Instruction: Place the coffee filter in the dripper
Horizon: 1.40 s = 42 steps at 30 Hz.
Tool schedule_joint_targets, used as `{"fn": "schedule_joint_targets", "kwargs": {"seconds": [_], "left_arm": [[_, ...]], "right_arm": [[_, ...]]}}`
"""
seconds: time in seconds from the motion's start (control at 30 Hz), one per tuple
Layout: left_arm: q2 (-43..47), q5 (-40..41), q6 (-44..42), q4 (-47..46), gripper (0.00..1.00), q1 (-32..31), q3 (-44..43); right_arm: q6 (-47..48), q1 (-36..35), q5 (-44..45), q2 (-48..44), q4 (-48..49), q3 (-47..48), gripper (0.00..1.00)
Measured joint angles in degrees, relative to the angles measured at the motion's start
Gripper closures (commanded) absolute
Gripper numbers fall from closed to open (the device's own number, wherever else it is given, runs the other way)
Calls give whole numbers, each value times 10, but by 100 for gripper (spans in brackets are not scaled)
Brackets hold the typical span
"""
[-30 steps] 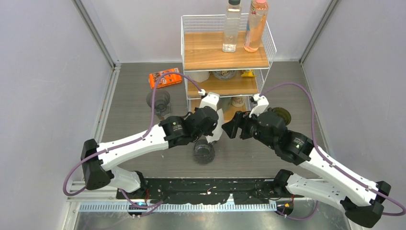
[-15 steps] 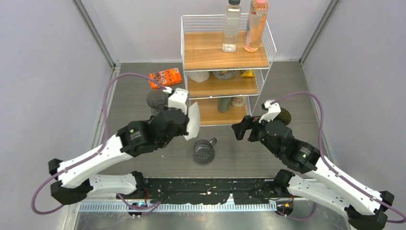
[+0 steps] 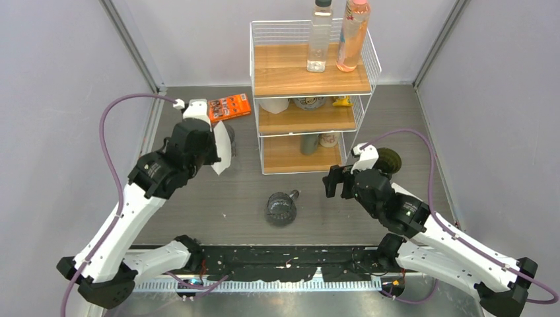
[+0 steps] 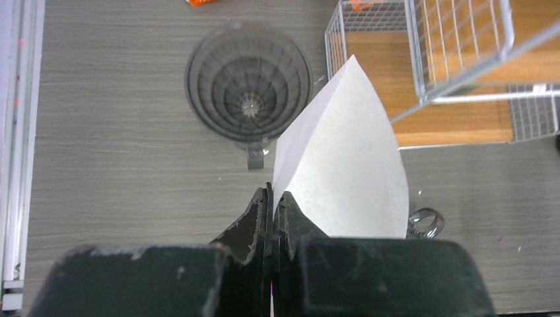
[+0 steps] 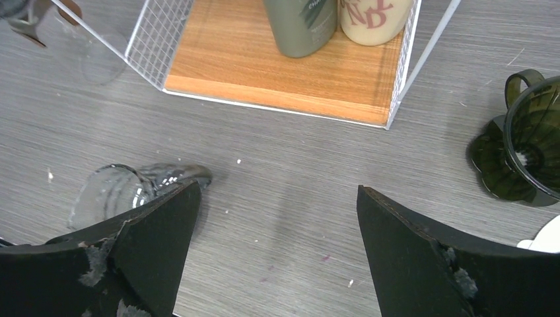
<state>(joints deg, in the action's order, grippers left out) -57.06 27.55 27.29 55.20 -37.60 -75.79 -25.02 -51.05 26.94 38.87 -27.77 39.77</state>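
My left gripper is shut on the lower edge of a white folded paper coffee filter and holds it up in the air. A grey ribbed dripper stands on the table just beyond and left of the filter's tip, empty. In the top view the left gripper and the filter hang over that dripper at the left of the shelf rack and hide most of it. My right gripper is open and empty, low over the table in front of the rack.
A clear glass jug stands on the table at centre, also by my right gripper's left finger. A dark green dripper stands at the right. The wire shelf rack holds bottles and cups. An orange packet lies at the back left.
My left arm has swung left and back with the filter, from the table's centre to over the grey dripper. My right gripper has drawn back slightly and lower, still open.
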Motion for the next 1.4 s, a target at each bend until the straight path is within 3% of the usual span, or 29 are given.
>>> {"fn": "schedule_joint_targets", "kwargs": {"seconds": [0.53, 0.93, 1.4], "left_arm": [[-170, -175, -91, 27, 100, 193, -137], [-253, -216, -113, 35, 100, 223, -156], [-279, -246, -133, 38, 100, 231, -158]], "right_arm": [[53, 0, 4, 7, 33, -42, 4], [59, 1, -3, 9, 44, -59, 5], [59, 2, -5, 0, 50, -61, 4]]}}
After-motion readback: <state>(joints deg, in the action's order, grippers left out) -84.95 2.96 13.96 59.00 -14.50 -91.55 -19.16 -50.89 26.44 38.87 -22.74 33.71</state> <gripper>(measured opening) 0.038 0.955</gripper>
